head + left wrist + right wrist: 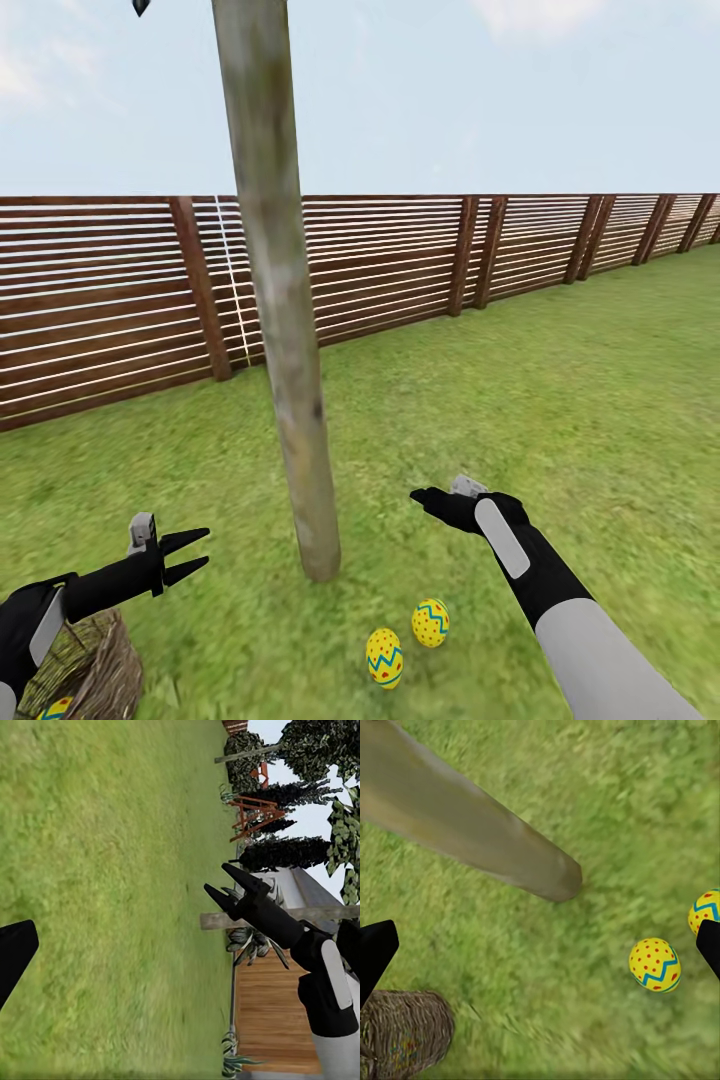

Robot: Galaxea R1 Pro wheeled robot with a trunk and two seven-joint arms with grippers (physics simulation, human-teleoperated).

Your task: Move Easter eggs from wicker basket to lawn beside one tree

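Observation:
Two yellow Easter eggs (384, 657) (430, 622) lie on the lawn (560, 420) just in front of the pale tree trunk (290, 400). The wicker basket (95, 665) stands at the lower left, with a third egg (55, 708) peeking out of it. My left gripper (193, 552) hovers open and empty above the basket's far side. My right gripper (425, 497) hangs open and empty above the two eggs, right of the trunk. In the right wrist view, its fingers (375, 952) are spread wide over the trunk base (510, 855), the two eggs and the basket (405, 1027).
A dark brown slat fence (400, 270) runs behind the tree. Open grass stretches to the right. The left wrist view shows my right gripper (225, 886), a wooden wall (270, 1020) and dark shrubs (285, 855) past the lawn's edge.

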